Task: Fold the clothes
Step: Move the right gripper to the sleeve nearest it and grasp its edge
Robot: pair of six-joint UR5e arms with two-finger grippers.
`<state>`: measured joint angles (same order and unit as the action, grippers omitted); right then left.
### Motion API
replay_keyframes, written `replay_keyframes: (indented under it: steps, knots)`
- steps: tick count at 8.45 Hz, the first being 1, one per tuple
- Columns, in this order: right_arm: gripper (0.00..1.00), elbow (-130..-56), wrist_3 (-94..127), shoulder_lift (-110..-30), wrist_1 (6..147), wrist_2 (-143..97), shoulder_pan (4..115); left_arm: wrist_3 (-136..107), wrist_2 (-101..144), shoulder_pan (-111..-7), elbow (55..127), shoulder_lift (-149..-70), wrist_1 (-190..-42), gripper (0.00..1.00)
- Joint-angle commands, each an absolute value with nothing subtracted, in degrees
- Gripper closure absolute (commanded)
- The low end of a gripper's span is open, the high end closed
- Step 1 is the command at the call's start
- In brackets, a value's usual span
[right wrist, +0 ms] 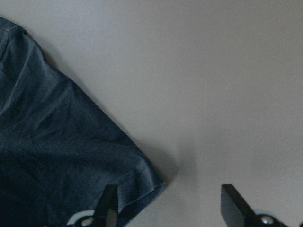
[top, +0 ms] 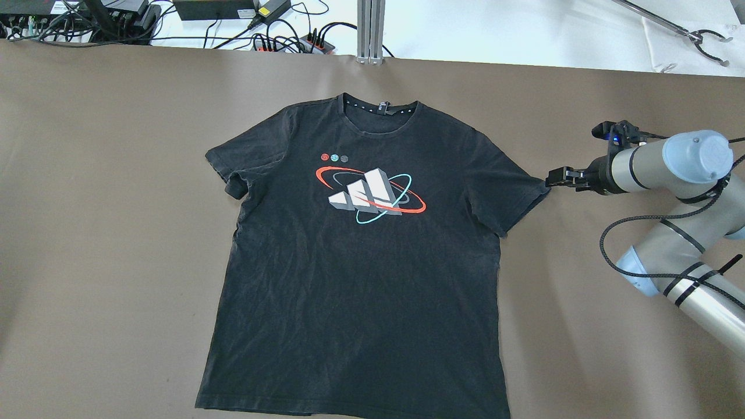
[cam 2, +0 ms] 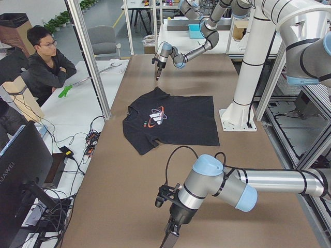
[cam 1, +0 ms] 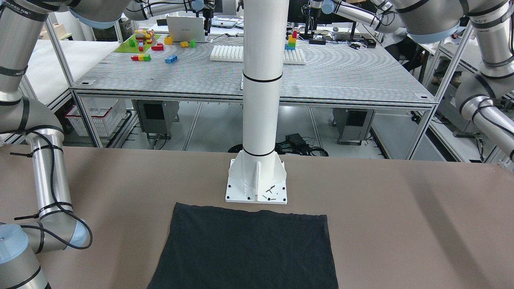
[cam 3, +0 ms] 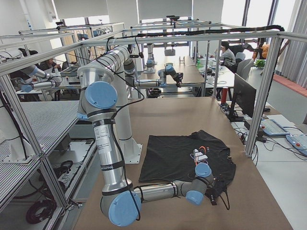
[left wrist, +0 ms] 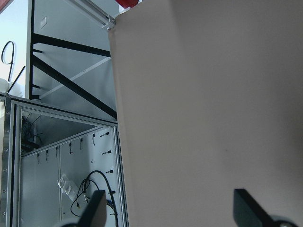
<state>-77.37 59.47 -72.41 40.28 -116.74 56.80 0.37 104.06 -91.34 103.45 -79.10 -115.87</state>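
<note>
**Clerk:** Item one, worktop: brown, smooth. Risk: cloth dragged across it slides rather than folds.

**Checker:** Item two?

**Clerk:** One black T-shirt: flat, print up, mid-worktop, collar far, hem near, just beside the white pole's base plate. Risk: a one-sided pull skews the whole body off square.

**Checker:** The arms?

**Clerk:** Right arm: low at the shirt's right side. Right jaws spread, holding nothing, one finger over the corner of the right sleeve, the other over bare worktop. Left arm: well apart, at the left end. Left jaws spread over bare surface near the edge. Risk: the right arm works alone, with nothing pinning the shirt's left side.

**Checker:** Smaller entries?

**Clerk:** Sleeve corner: thin hem. Jaws closing there may catch one layer only, or miss and scrape the worktop. Left cuff: turned under, likely to be folded in as a lump.
</note>
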Motion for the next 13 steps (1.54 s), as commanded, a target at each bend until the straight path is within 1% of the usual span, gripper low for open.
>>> replay_keyframes:
  steps: [1,3,6,8,9,10,11,13]
  knots:
    - [0.23,-74.54,59.77,-71.29,40.17,-115.66,55.9,-0.09,104.06,-90.88,103.62,-79.37,-115.84,0.06]
    - [0.26,-74.36,59.77,-71.11,40.08,-115.66,55.9,-0.09,104.15,-90.88,103.54,-79.37,-115.84,0.06]
    - [0.4,-72.69,59.77,-69.79,40.08,-115.66,55.81,-0.09,104.06,-90.88,103.54,-79.37,-115.84,0.06]
    - [0.42,-71.98,59.76,-69.08,40.08,-114.79,55.2,-0.09,104.06,-90.88,103.62,-79.37,-115.93,0.06]
    - [0.55,-72.07,59.77,-69.08,39.99,-114.7,54.85,-0.09,104.06,-90.88,103.54,-79.37,-115.93,0.06]
    - [0.93,-72.24,59.85,-69.17,39.82,-114.7,54.84,-0.09,104.06,-90.88,103.62,-79.37,-115.93,0.06]
    - [1.0,-72.33,59.85,-69.08,39.9,-114.7,54.84,-0.09,104.06,-90.88,103.54,-79.37,-115.93,0.06]
    - [1.0,-73.47,60.55,-68.04,40.08,-114.78,54.76,-0.09,104.06,-90.88,103.54,-79.1,-115.93,0.06]
